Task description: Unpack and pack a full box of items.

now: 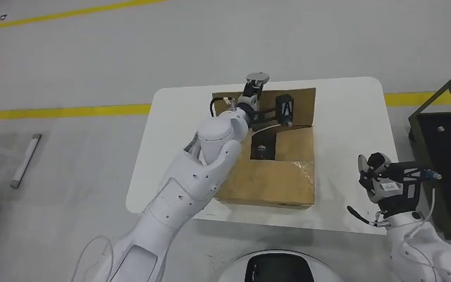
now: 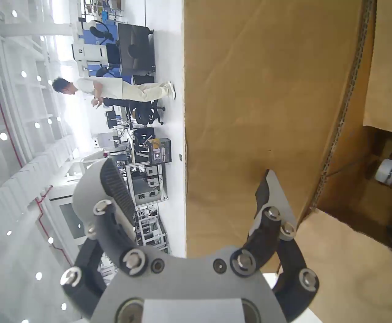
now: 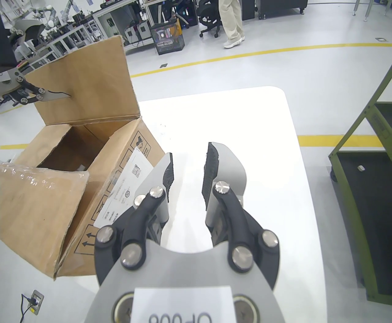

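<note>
L gripper (image 2: 186, 171) gapes wide at far side of brown cardboard box (image 1: 278, 176), w/ raised far flap (image 3: 82, 79) upright btwn its fingers, one tip against the face. R gripper (image 3: 190, 151), narrow gap & empty, sits right of box, farther off

Grey floor (image 1: 211, 42), yellow floor line (image 1: 70, 111), white table (image 1: 352, 141), green cart (image 3: 367, 198), office chair (image 3: 209, 18), cluttered workbenches (image 3: 70, 36).

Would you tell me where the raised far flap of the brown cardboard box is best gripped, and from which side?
Grip the raised flap of the brown cardboard box at its free upper edge, from above, one claw finger on each face. It is a thin sheet standing nearly upright, hinged at its base, leaving that edge clear. The open left claw is nearest.
</note>
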Robot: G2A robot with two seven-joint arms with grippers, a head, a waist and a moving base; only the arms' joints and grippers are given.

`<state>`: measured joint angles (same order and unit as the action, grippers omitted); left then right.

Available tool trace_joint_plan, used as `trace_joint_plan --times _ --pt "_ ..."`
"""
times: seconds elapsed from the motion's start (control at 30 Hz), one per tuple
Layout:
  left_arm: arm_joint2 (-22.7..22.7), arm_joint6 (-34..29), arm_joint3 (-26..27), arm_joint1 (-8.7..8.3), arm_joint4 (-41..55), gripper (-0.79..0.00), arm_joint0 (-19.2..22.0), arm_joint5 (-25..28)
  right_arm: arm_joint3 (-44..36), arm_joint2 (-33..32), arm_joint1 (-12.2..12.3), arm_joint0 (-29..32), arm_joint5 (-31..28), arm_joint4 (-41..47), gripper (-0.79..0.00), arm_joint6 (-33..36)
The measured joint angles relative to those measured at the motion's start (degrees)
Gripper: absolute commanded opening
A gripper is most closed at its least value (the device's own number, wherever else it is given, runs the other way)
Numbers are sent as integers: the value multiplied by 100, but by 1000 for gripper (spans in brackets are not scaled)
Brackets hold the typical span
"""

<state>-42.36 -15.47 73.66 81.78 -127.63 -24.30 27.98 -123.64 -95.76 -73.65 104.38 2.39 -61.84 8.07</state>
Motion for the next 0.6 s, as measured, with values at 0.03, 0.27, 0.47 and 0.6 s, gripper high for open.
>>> trace_joint_plan --times 0.03,0.27,0.47,0.6 --pt "55 37 -104 34 -19 0 71 -33 -11 -2 -1 16 3 -2 -508 -4" --pt "431 184 -821 291 -99 0 449 -222 -88 -25 -11 124 34 0 -508 -43" --pt "649 304 -1269 469 -140 0 608 -213 -120 -34 -18 182 52 -3 -508 -60" --pt "679 358 -1488 552 -134 0 661 -244 -147 -27 -23 197 45 6 -508 -57"
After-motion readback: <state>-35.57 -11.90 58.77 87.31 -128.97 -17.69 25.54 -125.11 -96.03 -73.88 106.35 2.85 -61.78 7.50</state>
